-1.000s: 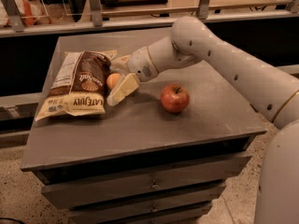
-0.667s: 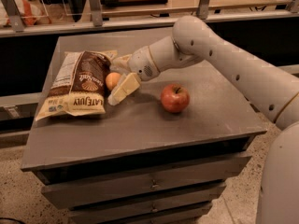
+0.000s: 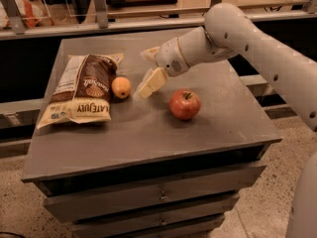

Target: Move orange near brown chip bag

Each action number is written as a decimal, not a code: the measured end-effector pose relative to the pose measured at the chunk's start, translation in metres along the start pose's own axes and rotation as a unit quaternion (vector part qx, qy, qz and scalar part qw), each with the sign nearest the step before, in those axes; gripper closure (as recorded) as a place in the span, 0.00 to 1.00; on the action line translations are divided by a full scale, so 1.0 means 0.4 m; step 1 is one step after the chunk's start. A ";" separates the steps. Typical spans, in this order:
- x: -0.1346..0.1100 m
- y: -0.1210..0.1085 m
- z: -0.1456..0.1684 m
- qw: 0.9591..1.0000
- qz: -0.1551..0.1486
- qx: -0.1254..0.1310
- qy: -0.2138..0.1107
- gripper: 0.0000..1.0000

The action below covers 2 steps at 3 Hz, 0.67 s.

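the orange (image 3: 121,87) sits on the cabinet top (image 3: 148,138), in its left half. the brown chip bag (image 3: 81,90) lies flat just left of the orange, its right edge touching it or nearly so. the gripper (image 3: 142,74) hangs just right of the orange, apart from it, and the arm (image 3: 237,29) stretches away to the right. the apple (image 3: 184,104) stands farther right of the orange, past the gripper and slightly nearer the front edge.
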<state>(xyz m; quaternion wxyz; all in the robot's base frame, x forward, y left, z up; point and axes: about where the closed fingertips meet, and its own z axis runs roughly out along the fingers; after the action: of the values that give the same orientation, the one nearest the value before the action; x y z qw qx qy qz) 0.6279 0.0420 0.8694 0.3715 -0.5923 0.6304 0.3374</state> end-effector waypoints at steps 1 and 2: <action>0.025 -0.024 -0.086 0.999 0.003 0.042 0.022 0.00; 0.058 -0.048 -0.149 0.995 0.024 0.077 0.053 0.00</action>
<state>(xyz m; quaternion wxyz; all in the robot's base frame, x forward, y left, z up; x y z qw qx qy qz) 0.6423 -0.0223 0.8793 0.3738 -0.5634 0.6874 0.2652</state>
